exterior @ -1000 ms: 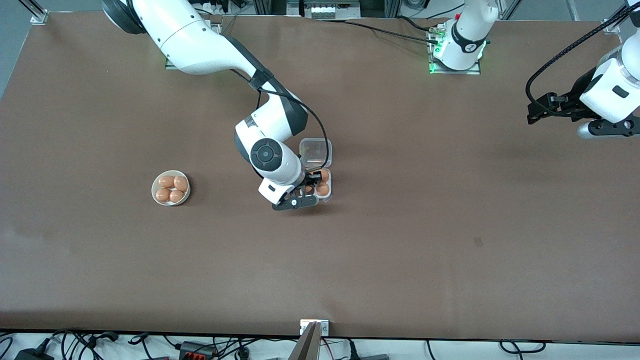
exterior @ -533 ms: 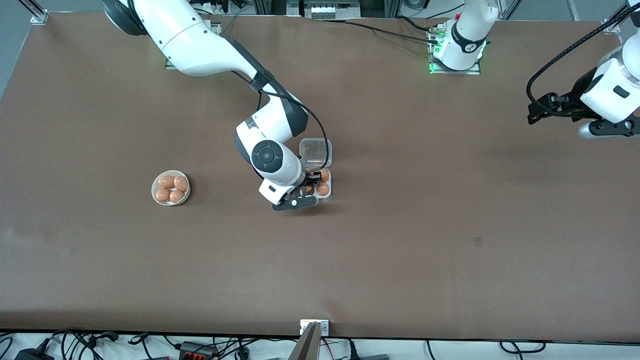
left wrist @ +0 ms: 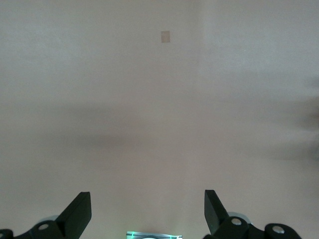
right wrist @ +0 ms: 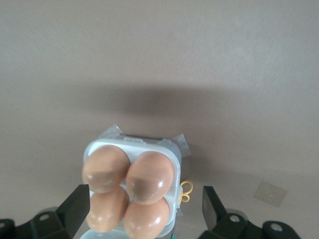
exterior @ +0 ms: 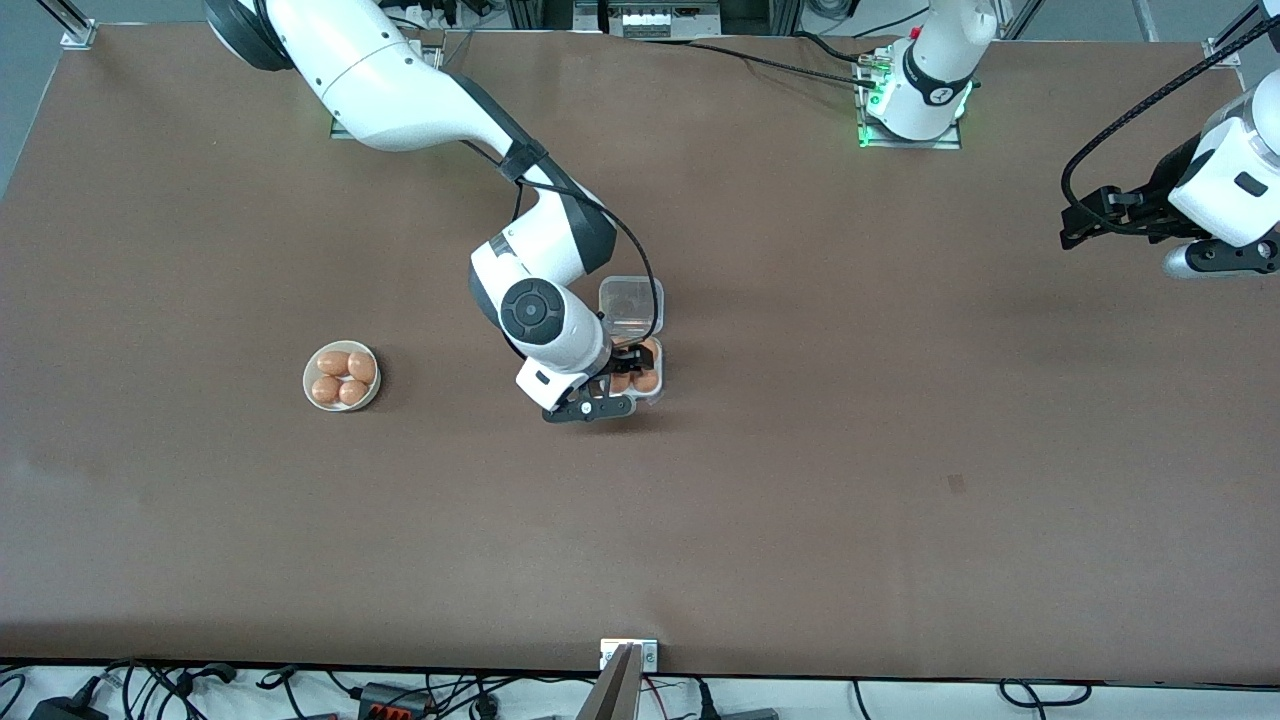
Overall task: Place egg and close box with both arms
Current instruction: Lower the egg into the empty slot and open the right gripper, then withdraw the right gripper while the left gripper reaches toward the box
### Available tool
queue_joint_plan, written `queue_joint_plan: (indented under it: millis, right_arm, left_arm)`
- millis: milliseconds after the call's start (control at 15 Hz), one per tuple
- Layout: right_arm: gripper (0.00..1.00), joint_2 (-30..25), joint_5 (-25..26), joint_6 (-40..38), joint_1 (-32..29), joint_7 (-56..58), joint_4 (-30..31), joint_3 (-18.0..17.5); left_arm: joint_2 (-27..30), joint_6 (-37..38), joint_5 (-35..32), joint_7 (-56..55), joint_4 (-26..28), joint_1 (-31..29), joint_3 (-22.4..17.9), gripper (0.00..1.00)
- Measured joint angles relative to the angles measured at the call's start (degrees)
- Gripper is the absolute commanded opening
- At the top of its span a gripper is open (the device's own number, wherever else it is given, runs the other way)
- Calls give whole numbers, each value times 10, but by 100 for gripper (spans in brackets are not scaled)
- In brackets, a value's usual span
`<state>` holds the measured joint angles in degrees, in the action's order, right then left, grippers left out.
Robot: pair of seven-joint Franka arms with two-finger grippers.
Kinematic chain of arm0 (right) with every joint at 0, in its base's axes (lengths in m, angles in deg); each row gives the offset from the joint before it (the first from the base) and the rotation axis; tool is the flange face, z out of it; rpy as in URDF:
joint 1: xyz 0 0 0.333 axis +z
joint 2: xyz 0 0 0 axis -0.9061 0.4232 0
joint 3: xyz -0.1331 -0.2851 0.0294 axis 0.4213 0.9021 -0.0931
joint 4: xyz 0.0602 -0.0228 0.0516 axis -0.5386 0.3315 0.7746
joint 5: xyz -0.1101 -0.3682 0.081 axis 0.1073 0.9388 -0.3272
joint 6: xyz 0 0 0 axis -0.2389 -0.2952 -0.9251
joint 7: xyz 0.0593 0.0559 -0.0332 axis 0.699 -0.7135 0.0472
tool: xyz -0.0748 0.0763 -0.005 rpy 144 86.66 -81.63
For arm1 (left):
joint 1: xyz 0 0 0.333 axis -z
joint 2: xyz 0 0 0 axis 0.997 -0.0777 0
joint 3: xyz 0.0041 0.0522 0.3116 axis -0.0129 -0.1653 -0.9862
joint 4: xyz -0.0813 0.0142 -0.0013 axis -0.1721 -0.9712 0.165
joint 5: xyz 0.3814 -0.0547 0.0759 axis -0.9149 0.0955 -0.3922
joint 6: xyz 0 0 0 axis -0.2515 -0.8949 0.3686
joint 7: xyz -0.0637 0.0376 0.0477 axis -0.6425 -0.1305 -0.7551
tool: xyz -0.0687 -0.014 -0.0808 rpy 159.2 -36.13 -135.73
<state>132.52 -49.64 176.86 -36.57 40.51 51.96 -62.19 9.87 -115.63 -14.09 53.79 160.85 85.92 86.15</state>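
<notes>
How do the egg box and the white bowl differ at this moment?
The box is square with a clear lid lying open; the bowl is round and lidless. The right hand is over the box, fingers open; nothing is over the bowl, which sits toward the right arm's end. The left hand waits aside, open. Both hold four brown eggs.

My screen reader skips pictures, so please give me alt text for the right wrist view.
Four orange-brown eggs fill every cup of the small white box, which sits on a brown table. The right pincer stands open astride the box, holding nothing.
</notes>
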Motion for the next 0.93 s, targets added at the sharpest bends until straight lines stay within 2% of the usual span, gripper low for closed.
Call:
queue_joint_plan:
  millis: [133, 400, 667, 733, 800, 867, 933]
  right_arm:
    - [100, -25, 9, -27, -9, 0, -11, 10]
    - [100, -106, 61, -130, -50, 12, -17, 40]
    - [100, -164, 69, -212, -117, 74, -16, 45]
    - [100, -175, 70, -223, -133, 86, -16, 45]
    - [100, -186, 70, -234, -149, 95, -16, 46]
    - [100, -196, 70, -242, -164, 100, -16, 46]
    - [100, -205, 70, -247, -178, 101, -16, 46]
  left_arm:
    - [0, 0, 0, 0, 0, -1, 0, 100]
    - [-16, 1, 1, 0, -9, 0, 3, 100]
    - [-44, 8, 3, 1, -23, 5, 7, 100]
    - [-51, 8, 3, 3, -23, 7, 8, 97]
    - [-58, 8, 3, 11, -24, 8, 9, 66]
    - [-65, 8, 3, 20, -25, 10, 9, 42]
    - [-72, 8, 4, 28, -30, 14, 9, 27]
